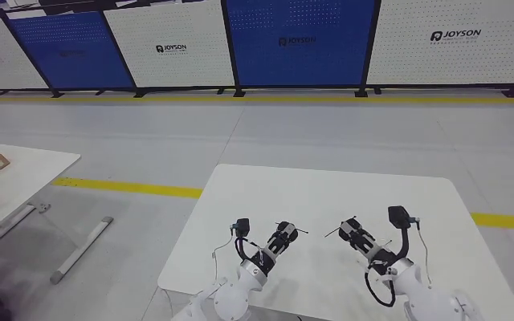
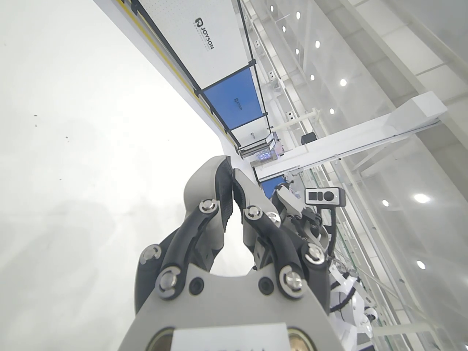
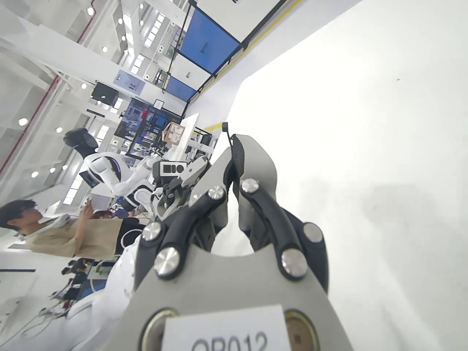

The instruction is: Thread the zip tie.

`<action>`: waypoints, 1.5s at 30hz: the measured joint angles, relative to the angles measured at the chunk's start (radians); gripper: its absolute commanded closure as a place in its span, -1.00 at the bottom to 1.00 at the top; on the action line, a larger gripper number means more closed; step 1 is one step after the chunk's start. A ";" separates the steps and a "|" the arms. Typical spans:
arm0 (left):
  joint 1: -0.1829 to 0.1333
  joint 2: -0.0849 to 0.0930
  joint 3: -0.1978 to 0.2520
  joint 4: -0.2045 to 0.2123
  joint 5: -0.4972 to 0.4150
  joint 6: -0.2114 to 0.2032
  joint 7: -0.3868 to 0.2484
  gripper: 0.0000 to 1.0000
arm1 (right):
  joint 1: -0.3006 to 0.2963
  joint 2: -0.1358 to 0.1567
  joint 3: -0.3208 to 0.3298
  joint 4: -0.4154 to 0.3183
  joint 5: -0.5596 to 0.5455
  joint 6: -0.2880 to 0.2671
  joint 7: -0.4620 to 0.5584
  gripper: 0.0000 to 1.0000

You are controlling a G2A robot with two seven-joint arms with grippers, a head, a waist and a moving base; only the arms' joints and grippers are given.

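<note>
The zip tie (image 3: 224, 127) is a thin black strip with a small square head at one end. In the right wrist view it rises out of the tip of the right gripper (image 3: 234, 147), whose two fingers are pressed together on it. The head stands just clear of the fingertips, and the strip runs down between the black ribbed pads (image 3: 239, 155). In the top view the same tie (image 1: 332, 232) shows as a fine dark line. It sticks out of the right gripper (image 1: 347, 229) on both sides, one end slanting toward the other arm and the other pointing away across the table (image 1: 321, 184).

The left gripper (image 2: 231, 175) has its fingers pressed together too, the ribbed pads meeting along their length. In the left wrist view I cannot make out anything between them. From above, a second thin black line (image 1: 299, 231) crosses the tip of the left gripper (image 1: 287, 233) and points toward the right one. I cannot tell whether it is pinched there, or whether it belongs to the same tie.

Both grippers are over the near part of the white table, side by side, their tips angled toward each other. There is a clear gap between the two dark lines. How high they are above the tabletop cannot be judged.
</note>
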State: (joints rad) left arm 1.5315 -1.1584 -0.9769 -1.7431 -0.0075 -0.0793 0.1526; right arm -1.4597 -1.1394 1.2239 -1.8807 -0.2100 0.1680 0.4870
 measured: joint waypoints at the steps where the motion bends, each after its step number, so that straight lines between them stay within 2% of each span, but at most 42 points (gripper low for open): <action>1: 0.000 0.000 0.000 0.000 0.000 0.000 0.000 1.00 | 0.004 0.000 -0.001 0.004 0.005 0.002 0.006 1.00; 9: 0.000 0.000 0.000 0.000 0.000 0.000 0.000 1.00 | 0.002 0.000 0.000 0.003 0.004 0.000 0.003 1.00; 11: 0.000 0.000 0.000 0.000 0.000 0.000 0.000 1.00 | -0.009 -0.001 -0.002 0.006 -0.005 -0.036 -0.023 1.00; 16: 0.000 0.000 0.000 0.000 0.000 0.000 0.000 1.00 | -0.053 -0.005 -0.036 0.053 -0.036 -0.178 -0.111 1.00; 21: 0.000 0.000 0.000 0.000 0.000 0.000 0.000 1.00 | -0.074 -0.009 -0.053 0.078 -0.055 -0.252 -0.163 1.00; 24: 0.000 0.000 0.000 0.000 0.000 0.000 0.000 1.00 | -0.073 -0.013 -0.074 0.086 -0.100 -0.255 -0.204 1.00; 32: 0.000 0.000 0.000 0.000 0.000 0.000 0.000 1.00 | -0.074 -0.014 -0.071 0.083 -0.108 -0.255 -0.219 1.00; 34: 0.000 0.000 0.000 0.000 0.000 0.000 0.000 1.00 | -0.085 -0.019 -0.078 0.081 -0.141 -0.264 -0.303 1.00; 37: 0.000 0.000 0.000 0.000 0.000 0.000 0.000 1.00 | -0.095 -0.030 -0.100 0.098 -0.135 -0.311 -0.426 1.00; 41: 0.000 0.000 0.000 0.000 0.000 0.000 0.000 1.00 | -0.090 -0.041 -0.124 0.134 -0.112 -0.366 -0.504 1.00; 42: 0.000 0.000 0.000 0.000 0.000 0.000 0.000 1.00 | -0.085 -0.044 -0.131 0.144 -0.114 -0.363 -0.517 1.00; 45: 0.000 0.000 0.000 0.000 0.000 0.000 0.000 1.00 | -0.056 -0.055 -0.160 0.173 -0.123 -0.299 -0.527 1.00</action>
State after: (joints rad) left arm 1.5315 -1.1584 -0.9769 -1.7431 -0.0075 -0.0793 0.1526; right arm -1.5158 -1.1945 1.0635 -1.7082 -0.3333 -0.1310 -0.0398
